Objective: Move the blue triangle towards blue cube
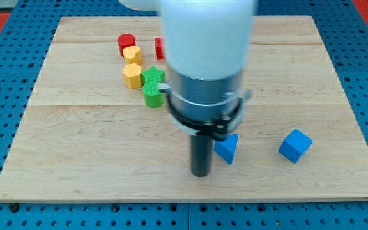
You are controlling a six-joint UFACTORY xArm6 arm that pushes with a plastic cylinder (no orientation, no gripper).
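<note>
The blue triangle [227, 148] lies on the wooden board [75, 160], right of centre near the view's bottom. The blue cube [296, 145] sits about a hundred pixels to its right, at the same height. My tip [200, 173] stands on the board just left of the blue triangle and a little below it, close to or touching its left side. The arm's wide white and grey body hides the board's top middle.
A cluster of blocks sits at the upper left: a red cylinder [126, 43], a yellow hexagon [133, 54], another yellow block [132, 75], a green star [152, 76], a green cylinder [153, 94]. A red block [159, 48] is half hidden by the arm.
</note>
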